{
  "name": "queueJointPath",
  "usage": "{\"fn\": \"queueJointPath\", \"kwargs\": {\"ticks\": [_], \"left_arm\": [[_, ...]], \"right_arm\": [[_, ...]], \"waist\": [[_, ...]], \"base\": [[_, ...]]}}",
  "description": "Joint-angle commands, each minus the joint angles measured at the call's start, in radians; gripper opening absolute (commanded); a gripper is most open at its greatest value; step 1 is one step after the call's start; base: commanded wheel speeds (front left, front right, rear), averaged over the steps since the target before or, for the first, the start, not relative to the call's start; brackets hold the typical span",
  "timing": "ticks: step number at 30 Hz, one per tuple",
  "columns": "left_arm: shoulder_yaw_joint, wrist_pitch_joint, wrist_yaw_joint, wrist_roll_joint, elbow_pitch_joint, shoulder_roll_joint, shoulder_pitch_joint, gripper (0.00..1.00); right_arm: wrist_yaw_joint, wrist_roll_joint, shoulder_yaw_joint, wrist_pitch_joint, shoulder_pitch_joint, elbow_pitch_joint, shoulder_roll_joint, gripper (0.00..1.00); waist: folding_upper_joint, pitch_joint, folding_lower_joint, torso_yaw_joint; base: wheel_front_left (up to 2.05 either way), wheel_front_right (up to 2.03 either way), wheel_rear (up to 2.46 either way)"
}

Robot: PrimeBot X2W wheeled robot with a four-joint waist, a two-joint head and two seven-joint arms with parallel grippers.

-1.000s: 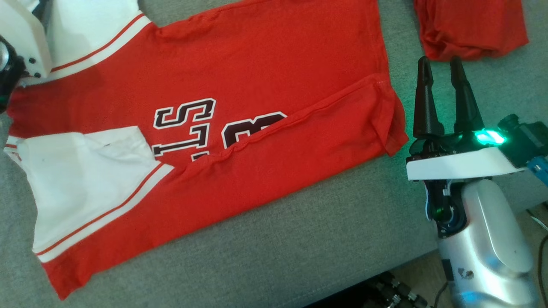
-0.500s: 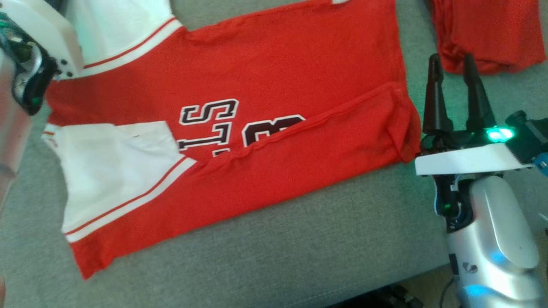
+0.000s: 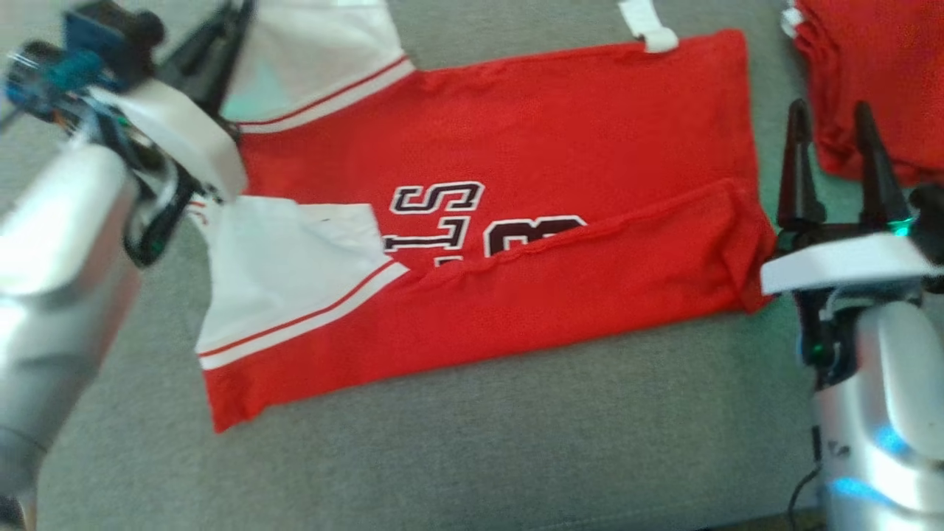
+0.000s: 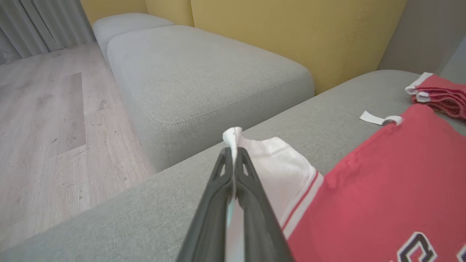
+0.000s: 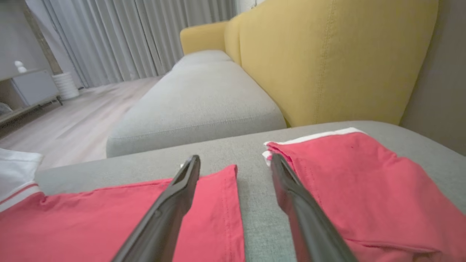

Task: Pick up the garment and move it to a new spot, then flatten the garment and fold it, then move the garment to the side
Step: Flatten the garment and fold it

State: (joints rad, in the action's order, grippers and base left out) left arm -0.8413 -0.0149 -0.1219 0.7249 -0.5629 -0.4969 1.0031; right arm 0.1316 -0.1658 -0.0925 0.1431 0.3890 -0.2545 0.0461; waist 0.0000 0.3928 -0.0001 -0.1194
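Note:
The garment is a red jersey with white sleeves and dark letters, lying mostly flat on the grey sofa seat, its near edge folded over. My left gripper is shut on the edge of the far white sleeve. In the left wrist view the sleeve's rim sticks up past the closed left gripper. My right gripper stands open just right of the garment's hem, over bare cushion. In the right wrist view the right gripper holds nothing, with the hem below its left finger.
A second red garment lies folded at the far right, also visible as a red garment beside my right finger. A white tag lies at the jersey's far edge. Yellow backrest behind; another grey cushion and wooden floor lie to the left.
The head camera has turned, so everything sits further right in the picture. My left arm has come into view and its gripper has shut on the far white sleeve. The right gripper stays open.

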Motion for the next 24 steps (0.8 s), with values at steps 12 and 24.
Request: {"fn": "queueJointPath", "kwargs": {"ticks": [12,24], "left_arm": [[0.013,0.033,0.084,0.003,0.272,-0.079,-0.075,0.0],[0.009,0.048,0.096,0.005,0.305,-0.073,-0.058,0.0]], "right_arm": [[-0.001,0.192,-0.11,-0.416,0.327,-0.233,0.038,1.0],[-0.001,0.285,-0.098,-0.458,0.492,-0.516,0.088,1.0]], "waist": [[0.0,0.025,0.0001,0.1],[0.0,0.078,0.0001,0.128]], "base": [[0.0,0.0,0.0],[0.0,0.0,0.0]]}}
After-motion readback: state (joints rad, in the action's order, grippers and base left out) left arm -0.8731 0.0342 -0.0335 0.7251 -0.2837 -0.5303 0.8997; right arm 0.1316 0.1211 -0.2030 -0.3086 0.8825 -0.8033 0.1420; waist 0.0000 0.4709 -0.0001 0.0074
